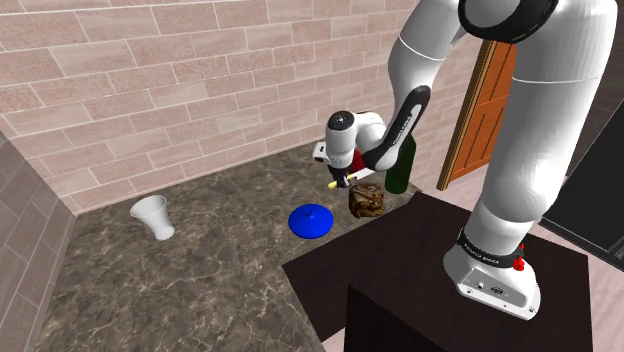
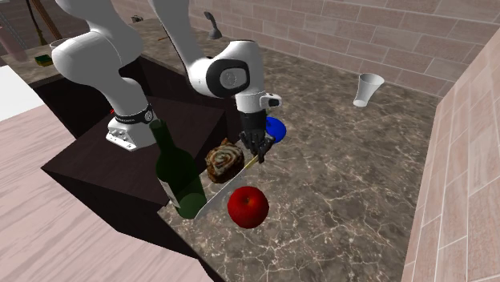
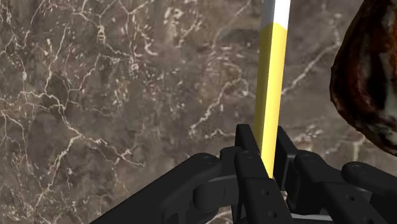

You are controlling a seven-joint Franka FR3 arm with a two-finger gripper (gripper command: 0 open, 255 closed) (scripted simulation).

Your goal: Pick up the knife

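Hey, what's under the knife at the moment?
A dark veined surface lies under the knife, with a brown swirled roll beside it. The hand covers the handle's end; whether the blade tip touches the surface is unclear.

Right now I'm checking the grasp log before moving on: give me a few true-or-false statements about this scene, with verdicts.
1. The end effector is shut on the knife at its yellow handle. True.
2. The apple is green. False: it is red.
3. The white cup touches the green bottle. False: it stands far off across the counter.
4. A brown swirled pastry lies close beside the knife. True.
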